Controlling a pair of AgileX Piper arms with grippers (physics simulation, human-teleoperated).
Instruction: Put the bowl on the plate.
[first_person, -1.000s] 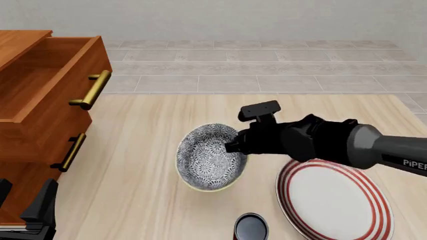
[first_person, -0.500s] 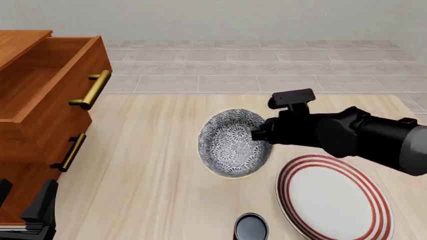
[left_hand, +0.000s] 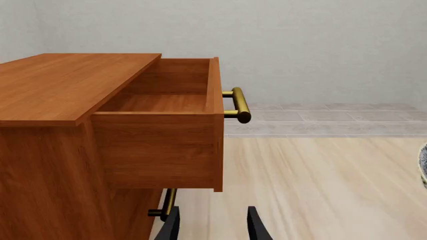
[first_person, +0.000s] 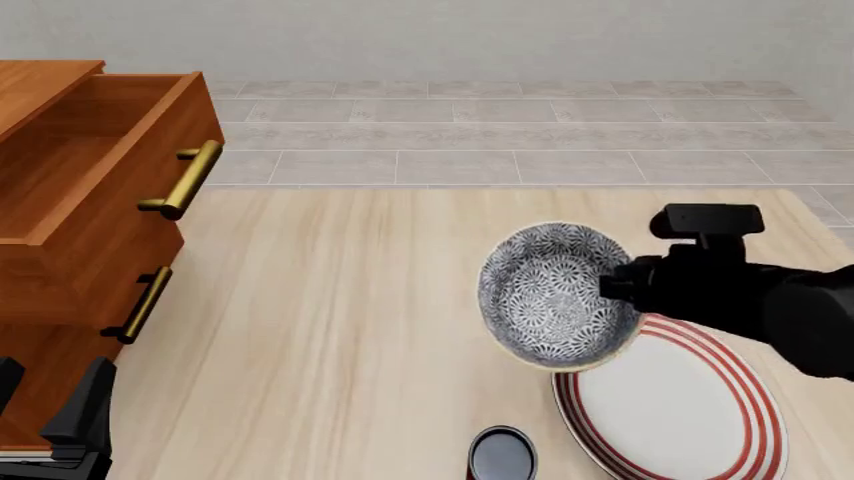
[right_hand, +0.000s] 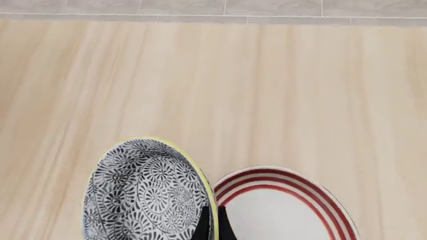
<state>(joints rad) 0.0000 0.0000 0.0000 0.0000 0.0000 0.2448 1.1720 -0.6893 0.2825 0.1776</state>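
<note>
The bowl (first_person: 554, 295), grey-and-white floral inside with a pale yellow rim, hangs tilted above the table, and its lower right edge overlaps the plate's left rim. My right gripper (first_person: 617, 290) is shut on the bowl's right rim. The right wrist view shows the bowl (right_hand: 143, 195) pinched at its rim by the gripper (right_hand: 212, 225), with the plate (right_hand: 293, 210) beside it. The plate (first_person: 681, 400) is white with red rings and lies flat at the right front. My left gripper (left_hand: 212, 225) is open near the cabinet, holding nothing.
A wooden cabinet (first_person: 80, 230) with an open top drawer (left_hand: 167, 120) and brass handles (first_person: 180, 185) fills the left side. A small dark cup (first_person: 502, 455) stands at the front edge, left of the plate.
My right gripper has carried the bowl to the right and toward the front, from the table's middle to the plate's left rim. The left arm has not moved.
</note>
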